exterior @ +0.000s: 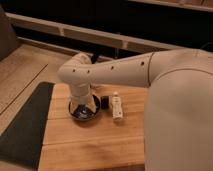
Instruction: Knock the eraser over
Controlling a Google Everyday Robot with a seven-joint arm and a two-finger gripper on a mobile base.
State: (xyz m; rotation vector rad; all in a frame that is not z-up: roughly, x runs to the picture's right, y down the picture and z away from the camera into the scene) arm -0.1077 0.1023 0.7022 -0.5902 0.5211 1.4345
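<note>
The eraser is a slim white object on the wooden table, its long side running away from the camera. I cannot tell if it stands or lies flat. My gripper hangs from the white arm just left of the eraser, well above the table. A dark bowl sits under the wrist, and a small black object is between it and the eraser. The gripper is not touching the eraser.
A dark mat lies along the table's left side. The arm's large white body covers the right part of the view. Wooden flooring and a dark wall with a rail lie behind.
</note>
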